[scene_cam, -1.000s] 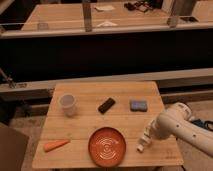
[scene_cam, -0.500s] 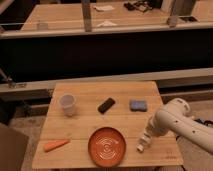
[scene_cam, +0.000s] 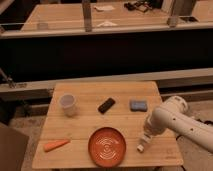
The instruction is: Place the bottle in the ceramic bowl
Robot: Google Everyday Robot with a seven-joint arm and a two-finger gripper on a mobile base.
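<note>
The bottle is a small slender white object near the right front of the wooden table, tilted, just right of the ceramic bowl. The ceramic bowl is an orange-red round dish with pale rings, at the table's front middle, with nothing in it. My gripper is at the end of the white arm that reaches in from the right. It sits right over the bottle's upper end. Whether it holds the bottle is hidden.
A white cup stands at the left back. A black bar and a blue-grey block lie at the back middle and right. An orange carrot lies at the front left. A dark rail and another table are behind.
The white arm has shifted slightly left and up over the table's right edge. The bottle stays at about the same spot beside the bowl.
</note>
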